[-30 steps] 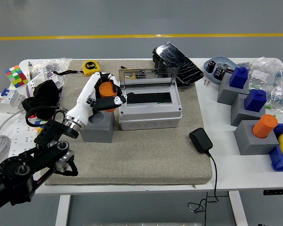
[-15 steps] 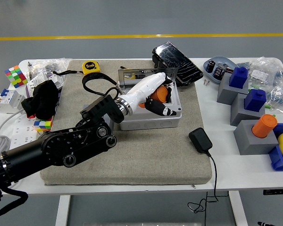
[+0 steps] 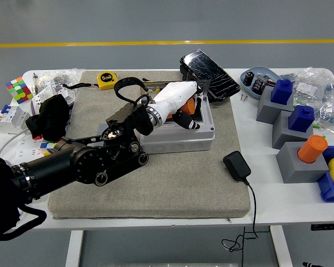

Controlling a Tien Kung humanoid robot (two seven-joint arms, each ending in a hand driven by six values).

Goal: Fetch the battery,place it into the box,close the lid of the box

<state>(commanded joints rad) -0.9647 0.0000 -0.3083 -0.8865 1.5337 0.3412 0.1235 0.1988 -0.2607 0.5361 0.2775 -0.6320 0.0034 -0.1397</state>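
The orange battery [image 3: 191,104] shows partly under my white left hand [image 3: 186,115], whose fingers curl around it. The hand hovers low over the open well of the grey box [image 3: 178,142], which sits on the grey mat [image 3: 172,183]. The box's clear lid [image 3: 154,87] stands upright behind the hand, mostly hidden by it. My black left arm stretches across the mat from the lower left and covers the grey holder block left of the box. I cannot tell whether the battery touches the box floor.
A yellow tape measure [image 3: 106,79] and a black device [image 3: 209,69] lie behind the box. A black power adapter [image 3: 237,165] with its cord sits right of it. Grey blocks with blue and orange [image 3: 312,148] caps stand at the right; clutter and a colour cube [image 3: 19,89] are at the left.
My left hand carried the battery from the holder block on the left to the box. In the last half second it shifted slightly back and deeper over the opening.
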